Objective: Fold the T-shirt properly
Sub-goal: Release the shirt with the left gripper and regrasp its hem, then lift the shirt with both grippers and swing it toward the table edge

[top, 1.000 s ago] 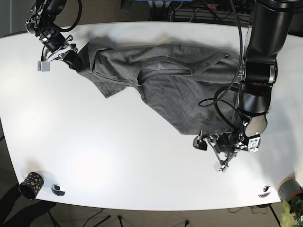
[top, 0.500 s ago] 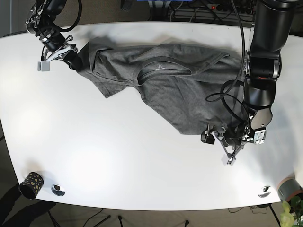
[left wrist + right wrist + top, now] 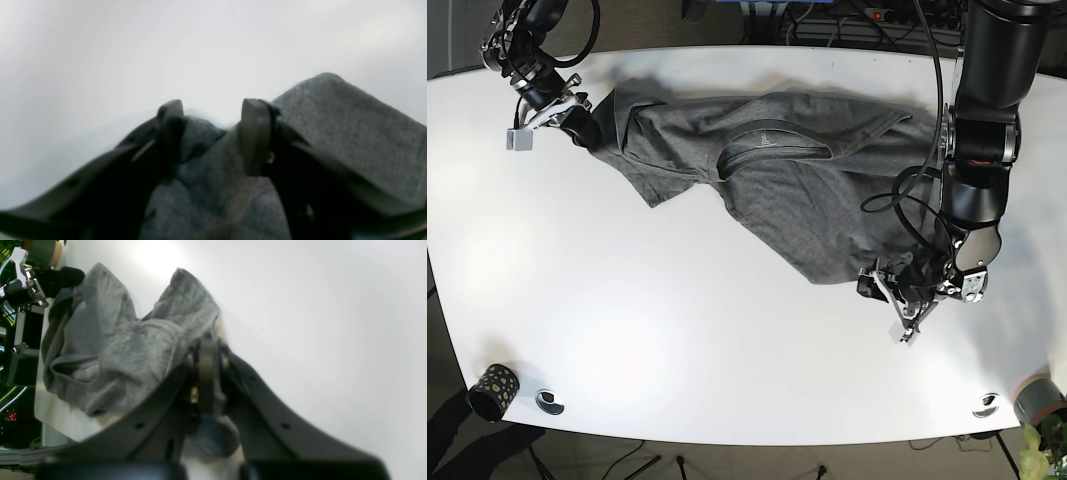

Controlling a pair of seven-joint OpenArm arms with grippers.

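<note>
A grey T-shirt [image 3: 787,190] lies rumpled across the far half of the white table [image 3: 677,330]. My right gripper [image 3: 582,122] is at the shirt's far left end, shut on a bunched edge of it. The right wrist view shows the jaws [image 3: 206,373] pinched on grey cloth [image 3: 133,350]. My left gripper [image 3: 873,287] is low at the shirt's front right hem. In the left wrist view its fingers [image 3: 255,133] stand apart, with grey cloth [image 3: 213,166] lying between and under them.
A black cup with gold dots [image 3: 492,390] stands at the front left corner, beside a small round fitting [image 3: 550,402]. Another fitting [image 3: 987,405] and a potted plant [image 3: 1042,415] are at the front right. Cables run behind the table.
My left gripper has moved right and slightly away from me, from bare table onto the shirt's front hem. The right gripper and the shirt's left end have not moved.
</note>
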